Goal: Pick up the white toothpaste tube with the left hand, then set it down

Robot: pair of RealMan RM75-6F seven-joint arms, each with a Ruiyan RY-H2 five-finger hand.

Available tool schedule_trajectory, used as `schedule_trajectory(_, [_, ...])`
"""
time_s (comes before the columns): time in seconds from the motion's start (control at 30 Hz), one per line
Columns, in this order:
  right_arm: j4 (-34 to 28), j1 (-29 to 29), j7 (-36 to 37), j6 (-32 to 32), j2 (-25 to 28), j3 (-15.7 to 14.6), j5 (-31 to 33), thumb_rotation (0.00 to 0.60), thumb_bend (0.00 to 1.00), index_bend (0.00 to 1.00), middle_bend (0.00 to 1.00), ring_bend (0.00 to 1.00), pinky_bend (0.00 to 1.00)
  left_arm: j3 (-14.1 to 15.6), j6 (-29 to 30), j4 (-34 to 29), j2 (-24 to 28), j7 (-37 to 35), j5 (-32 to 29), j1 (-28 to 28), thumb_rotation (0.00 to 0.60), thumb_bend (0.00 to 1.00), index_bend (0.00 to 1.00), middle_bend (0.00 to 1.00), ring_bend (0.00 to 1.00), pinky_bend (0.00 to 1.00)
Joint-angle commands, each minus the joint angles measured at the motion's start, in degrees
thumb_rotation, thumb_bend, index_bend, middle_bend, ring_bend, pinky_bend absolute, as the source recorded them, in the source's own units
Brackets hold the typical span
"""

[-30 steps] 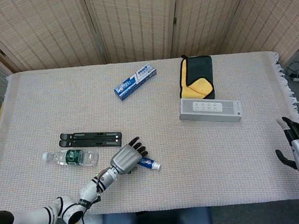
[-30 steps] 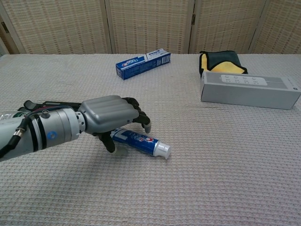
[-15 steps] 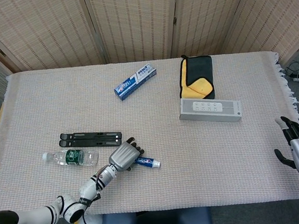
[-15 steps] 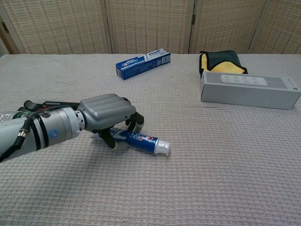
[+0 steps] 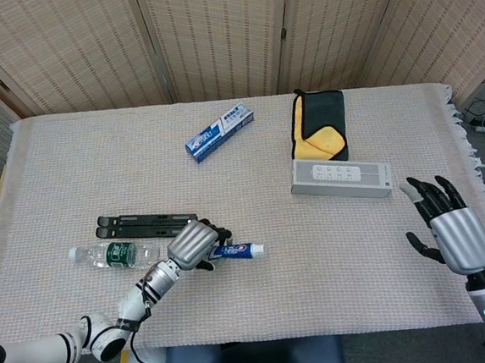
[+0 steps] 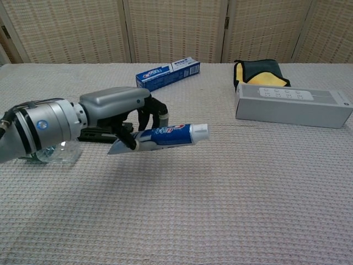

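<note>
My left hand grips the toothpaste tube, blue and white with a white cap pointing right. The tube is held level in the air above the cloth, with its shadow below it in the chest view. My right hand hovers at the table's right edge, fingers spread and holding nothing; the chest view does not show it.
A blue toothpaste box lies at the back centre. A yellow-and-black cloth and a white power strip sit at the right. A black folding stand and a water bottle lie beside my left arm.
My left hand closed on the tube and lifted it off the cloth. My right hand rose and moved inward over the table's right edge.
</note>
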Motion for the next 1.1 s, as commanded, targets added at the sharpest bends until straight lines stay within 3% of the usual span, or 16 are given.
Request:
schedule_trajectory(0.03, [-3.13, 4.11, 0.17, -2.3, -0.38, 1.49, -3.51, 0.6, 0.37, 0.03, 0.1, 0.13, 0.06, -3.73, -0.13, -8.69, 5.55, -0.37, -4.26, -0.15, 0.6, 0.55, 0.69, 0.72, 0.59, 0.45])
schedule_trajectory(0.2, [-5.75, 9.38, -0.26, -4.93, -2.53, 3.68, -6.59, 0.6, 0.38, 0.0, 0.04, 0.11, 0.06, -7.55, -2.47, -17.05, 10.26, 0.09, -10.74, -1.21, 0.6, 0.56, 0.69, 0.73, 0.6, 0.47])
schedule_trajectory(0.4, [-8.11, 14.71, -2.19, -8.97, -5.37, 5.92, -6.71, 0.6, 0.37, 0.0, 0.01, 0.08, 0.06, -11.07, -3.79, -22.48, 12.49, -0.92, -17.89, -2.42, 0.6, 0.58, 0.71, 0.76, 0.64, 0.53])
schedule_trajectory(1.1, [-9.55, 21.98, -7.41, -13.78, -9.17, 8.47, -2.02, 0.6, 0.37, 0.0, 0.0, 0.05, 0.03, -10.96, -2.05, -27.3, 14.32, -0.42, -19.89, -3.41, 0.6, 0.59, 0.72, 0.77, 0.65, 0.52])
